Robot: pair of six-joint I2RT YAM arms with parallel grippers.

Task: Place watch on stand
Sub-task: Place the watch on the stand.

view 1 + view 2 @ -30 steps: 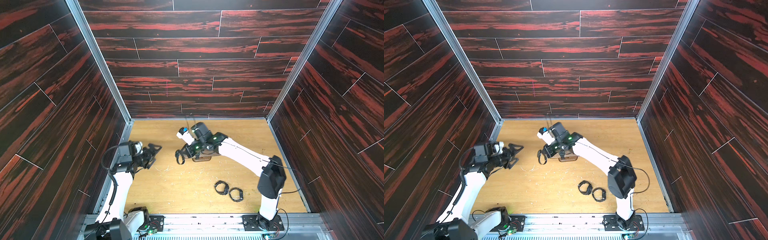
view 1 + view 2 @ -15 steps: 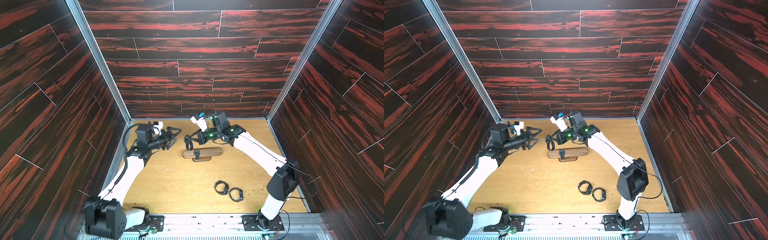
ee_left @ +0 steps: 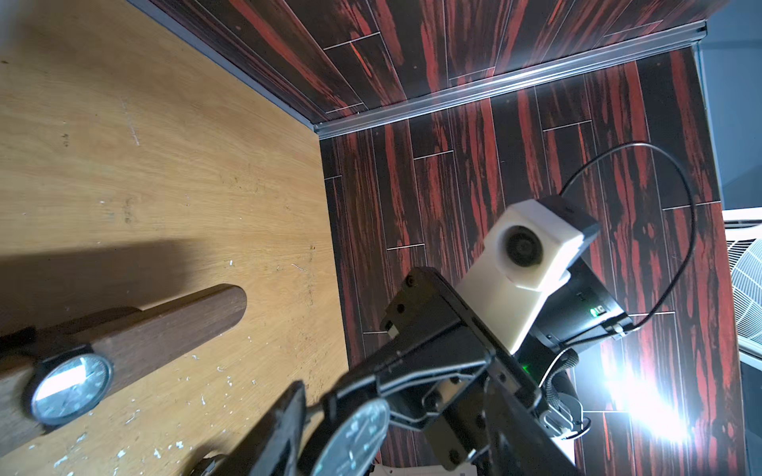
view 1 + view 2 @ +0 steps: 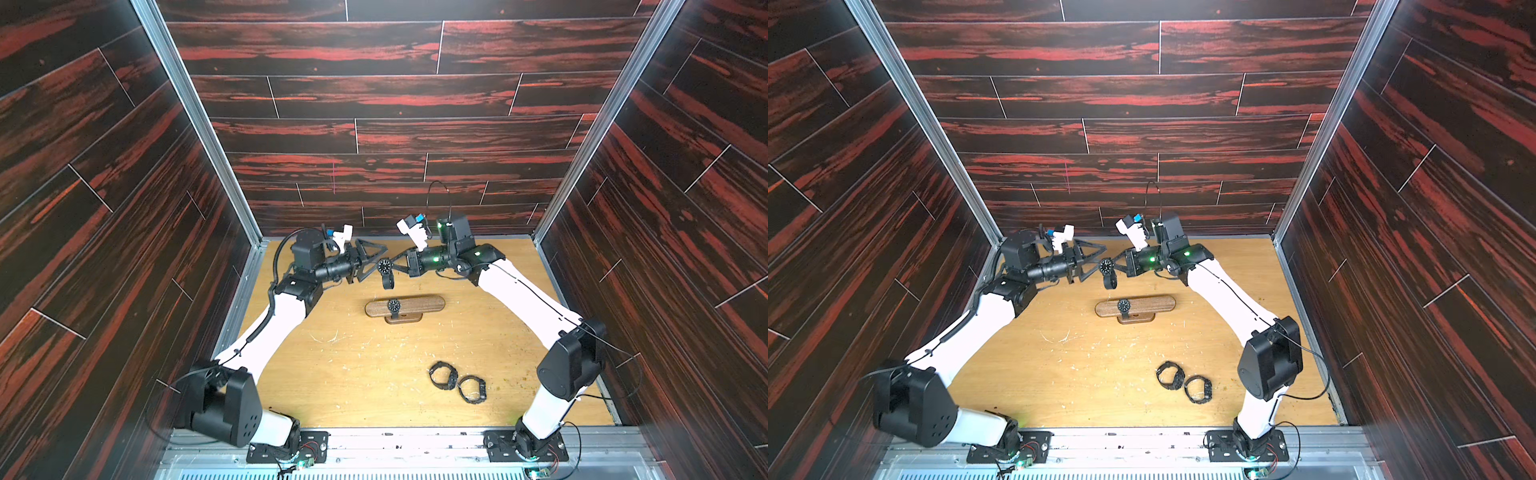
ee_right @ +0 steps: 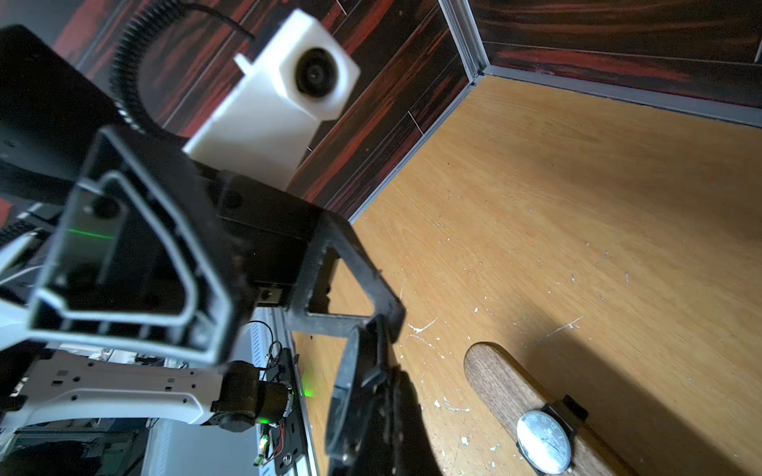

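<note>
Right gripper (image 4: 394, 265) clamps watch (image 4: 385, 266); left gripper (image 4: 371, 259) spread; floor watches (image 4: 457, 381) only overhead.

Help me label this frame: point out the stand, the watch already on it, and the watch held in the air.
stand (image 4: 424, 305), top view, bare bar right of the dial
watch on the stand (image 4: 393, 305), top view, its dial
held watch (image 4: 385, 266), top view, its dial

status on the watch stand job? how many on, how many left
Done: one watch strapped on the stand. In hand: the right gripper holds a second watch above the table, the left gripper open around it. Left: two watches lying on the table.
</note>
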